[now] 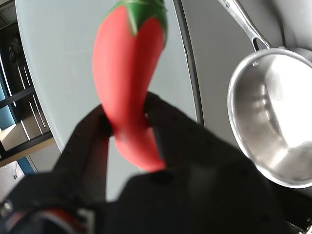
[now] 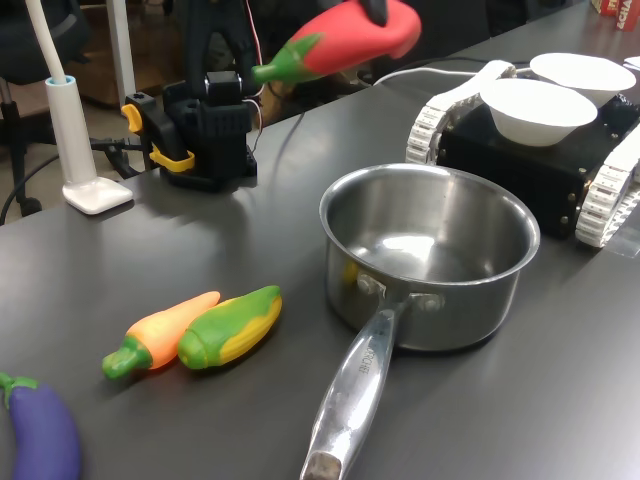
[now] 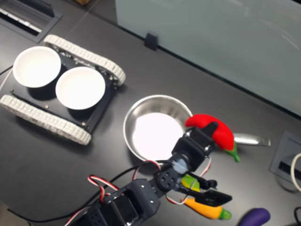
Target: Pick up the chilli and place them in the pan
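The red chilli with its green stem cap is pinched between my black fingers, and my gripper is shut on its tapered lower half. In the first exterior view the chilli hangs high above the table behind the pan, stem toward the first exterior view's left, with the gripper at the top edge. In the second exterior view the chilli and gripper sit over the rim of the pan on its handle side. The steel pan holds nothing.
An orange carrot, a green-yellow corn and a purple eggplant lie left of the pan handle in the first exterior view. Two white bowls rest on a tracked vehicle. The arm base and a white stand are behind.
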Controlling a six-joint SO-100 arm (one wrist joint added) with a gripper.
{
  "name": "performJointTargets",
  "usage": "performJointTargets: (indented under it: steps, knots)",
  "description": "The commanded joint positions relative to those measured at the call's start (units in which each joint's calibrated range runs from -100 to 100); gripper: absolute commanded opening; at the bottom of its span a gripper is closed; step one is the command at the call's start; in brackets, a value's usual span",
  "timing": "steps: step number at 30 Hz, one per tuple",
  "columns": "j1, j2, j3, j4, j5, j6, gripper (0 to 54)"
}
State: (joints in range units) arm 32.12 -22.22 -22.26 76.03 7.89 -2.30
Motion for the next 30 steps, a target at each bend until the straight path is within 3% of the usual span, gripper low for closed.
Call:
performJointTargets:
  steps: [1, 9, 15, 19, 30]
  knots:
    - [-4.26, -5.57, 1.32, -4.52, -0.54, -0.56, 0.1]
    - [-8.27, -7.43, 7.41, -7.59, -0.98, 0.36, 0.1]
    - [-15.72, -8.95, 13.13, -10.06, -1.47, 6.08, 0.1]
    - [-20.31, -10.04, 16.22, -10.49, -2.25, 7.51, 0.1]
    - [-27.08, -13.84, 35.21, -18.76, -3.61, 10.53, 0.1]
